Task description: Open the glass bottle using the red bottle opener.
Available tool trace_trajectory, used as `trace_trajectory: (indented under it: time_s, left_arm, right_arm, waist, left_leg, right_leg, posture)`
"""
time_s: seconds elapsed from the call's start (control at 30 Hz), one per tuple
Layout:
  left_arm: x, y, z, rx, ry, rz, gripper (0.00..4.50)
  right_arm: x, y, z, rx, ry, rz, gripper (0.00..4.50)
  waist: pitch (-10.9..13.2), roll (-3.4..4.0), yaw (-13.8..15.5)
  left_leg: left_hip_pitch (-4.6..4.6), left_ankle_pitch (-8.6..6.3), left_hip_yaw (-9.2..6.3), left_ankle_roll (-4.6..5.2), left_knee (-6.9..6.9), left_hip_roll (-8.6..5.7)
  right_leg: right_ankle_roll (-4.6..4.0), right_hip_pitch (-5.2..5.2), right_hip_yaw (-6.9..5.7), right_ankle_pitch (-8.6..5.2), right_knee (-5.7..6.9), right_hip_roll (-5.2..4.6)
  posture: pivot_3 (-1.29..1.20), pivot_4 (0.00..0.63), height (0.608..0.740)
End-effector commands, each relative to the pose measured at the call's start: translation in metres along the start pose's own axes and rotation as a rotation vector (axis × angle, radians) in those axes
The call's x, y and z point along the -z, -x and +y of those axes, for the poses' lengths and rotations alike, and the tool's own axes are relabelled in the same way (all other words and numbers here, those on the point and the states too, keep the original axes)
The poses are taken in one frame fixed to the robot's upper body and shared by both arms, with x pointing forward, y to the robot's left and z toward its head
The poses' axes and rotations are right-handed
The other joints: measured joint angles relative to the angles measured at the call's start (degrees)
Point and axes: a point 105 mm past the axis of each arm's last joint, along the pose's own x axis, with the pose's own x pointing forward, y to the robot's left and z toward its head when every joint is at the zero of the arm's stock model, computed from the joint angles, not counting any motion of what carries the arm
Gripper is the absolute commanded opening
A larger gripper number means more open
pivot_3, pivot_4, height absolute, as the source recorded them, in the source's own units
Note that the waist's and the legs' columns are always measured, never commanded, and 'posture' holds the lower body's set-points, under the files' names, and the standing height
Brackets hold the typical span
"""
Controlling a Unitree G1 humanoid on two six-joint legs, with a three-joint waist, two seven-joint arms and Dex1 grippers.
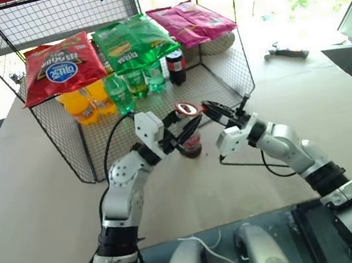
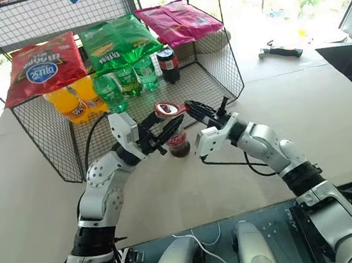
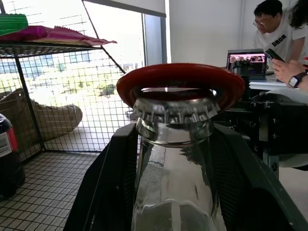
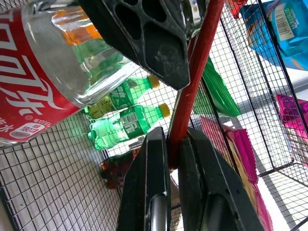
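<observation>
The glass bottle (image 1: 192,145) stands upright on the table just in front of the wire basket, with dark drink and a red label (image 4: 19,110). My left gripper (image 1: 188,128) is shut on its neck, a black finger (image 3: 113,183) on each side of the glass. The metal cap (image 3: 174,111) is on the bottle. The red bottle opener (image 1: 187,109) lies with its ring head (image 3: 180,79) over the cap. My right gripper (image 1: 211,109) comes in from the right and is shut on the opener's slim red handle (image 4: 192,82).
The wire basket (image 1: 227,79) behind holds orange bottles (image 1: 82,105), green bottles (image 1: 136,81) and a dark bottle with a red band (image 1: 176,66), with snack bags (image 1: 60,67) on top. A dark tool (image 1: 287,52) lies at the back right. People (image 3: 269,29) sit at a laptop beyond.
</observation>
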Motion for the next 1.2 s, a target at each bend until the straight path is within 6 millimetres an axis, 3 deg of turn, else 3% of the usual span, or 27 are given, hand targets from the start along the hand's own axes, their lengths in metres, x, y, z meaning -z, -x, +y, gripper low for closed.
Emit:
trace_trajectory:
  time_s: [0.03, 0.13, 0.33, 0.6, 1.2]
  left_arm:
    - [0.008, -0.004, -0.002, 0.007, 0.001, 0.035, 1.62]
    - [0.008, -0.004, -0.002, 0.007, 0.001, 0.037, 1.62]
    - [0.010, -0.004, -0.003, 0.008, 0.004, 0.043, 1.62]
    - [0.012, -0.004, -0.004, 0.010, 0.008, 0.044, 1.62]
    - [0.014, -0.002, -0.003, 0.006, 0.012, 0.054, 1.62]
  right_arm:
    - [-0.023, -0.001, 0.036, -0.161, 0.010, -0.106, 0.00]
    - [-0.016, -0.002, 0.030, -0.155, 0.056, -0.092, 0.00]
    - [-0.001, -0.003, -0.003, -0.102, 0.197, -0.090, 0.00]
    - [0.004, -0.005, -0.044, 0.029, 0.340, -0.106, 0.00]
    - [0.016, -0.001, -0.074, 0.118, 0.483, -0.079, 0.00]
  waist:
    - [0.00, 0.00, 0.00]
    - [0.01, 0.00, -0.01]
    - [0.03, -0.01, -0.01]
    - [0.12, -0.02, 0.13]
    - [0.31, -0.06, 0.34]
  left_leg:
    - [0.03, 0.00, 0.00, 0.01, 0.00, 0.00]
    - [0.09, -0.02, -0.01, 0.03, -0.01, 0.00]
    - [0.09, -0.02, -0.02, 0.03, -0.02, 0.00]
    - [-0.02, 0.00, -0.10, 0.00, -0.04, 0.00]
    - [-0.17, 0.01, -0.25, -0.01, -0.03, -0.03]
  right_leg:
    - [0.00, 0.03, 0.00, 0.00, 0.00, 0.00]
    - [-0.01, 0.11, 0.00, -0.02, -0.01, 0.00]
    - [0.00, 0.11, -0.01, -0.18, -0.02, 0.00]
    - [-0.14, 0.10, 0.03, -0.11, -0.12, -0.02]
    - [-0.14, 0.08, -0.04, -0.12, -0.23, -0.04]
  posture:
    - [0.00, 0.150, 0.735]
    - [0.00, 0.150, 0.735]
    - [0.00, 0.150, 0.735]
    - [0.00, 0.150, 0.735]
    - [0.00, 0.150, 0.735]
